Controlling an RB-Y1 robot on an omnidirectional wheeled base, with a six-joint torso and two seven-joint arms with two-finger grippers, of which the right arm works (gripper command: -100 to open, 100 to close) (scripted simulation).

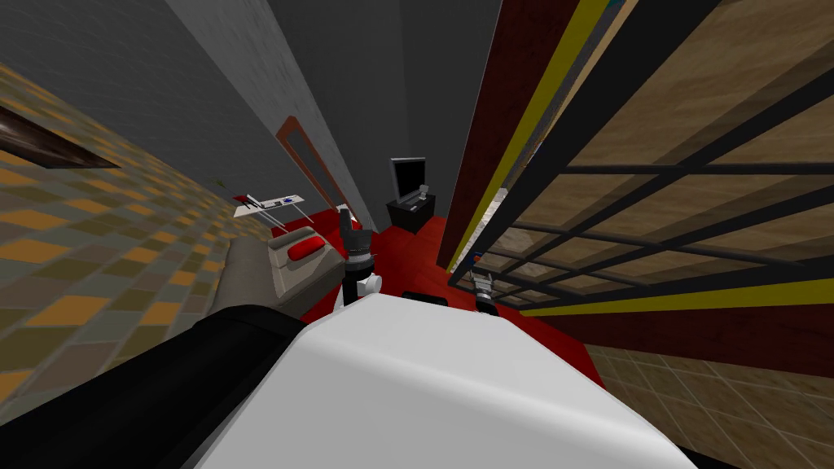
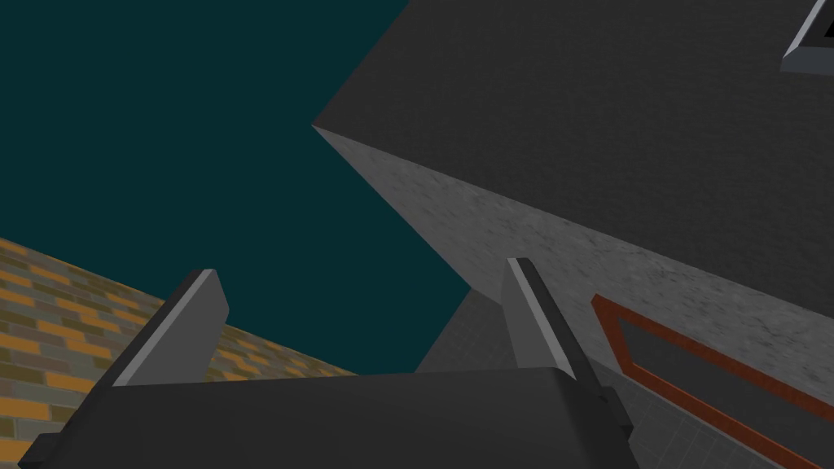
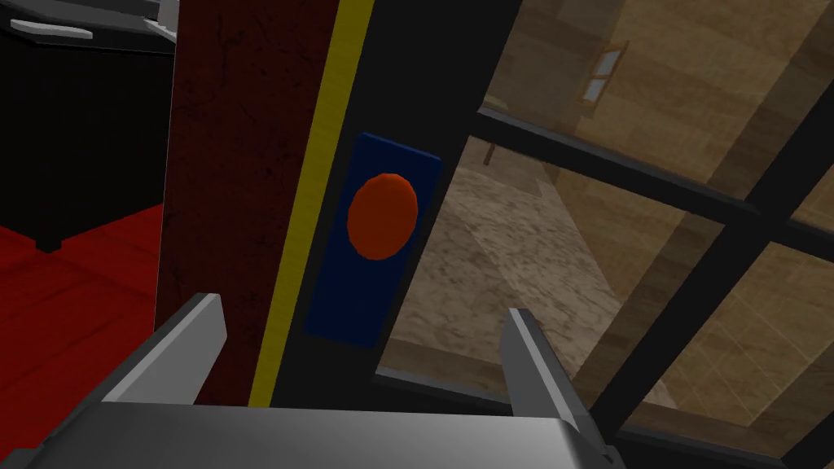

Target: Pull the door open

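The door (image 1: pixel 651 175) is a black grid of bars with glass panes, slanting across the right of the head view. In the right wrist view its black side bar (image 3: pixel 423 81) carries a blue plate with a round orange-red knob (image 3: pixel 381 216). My right gripper (image 3: pixel 362 326) is open and a short way in front of the knob, touching nothing; the knob lies between the lines of its two fingers. The same gripper (image 1: pixel 484 285) appears small at the door's lower edge. My left gripper (image 2: pixel 362 317) is open and empty, raised in front of my chest (image 1: pixel 356 236).
A dark red jamb (image 3: pixel 236 163) with a yellow strip (image 3: pixel 326 163) borders the door on the knob's side. A black cabinet (image 1: pixel 411 212) with a screen stands ahead on the red floor. To the left are a grey sofa (image 1: pixel 285 269) with a red cushion and a white table (image 1: pixel 269 205).
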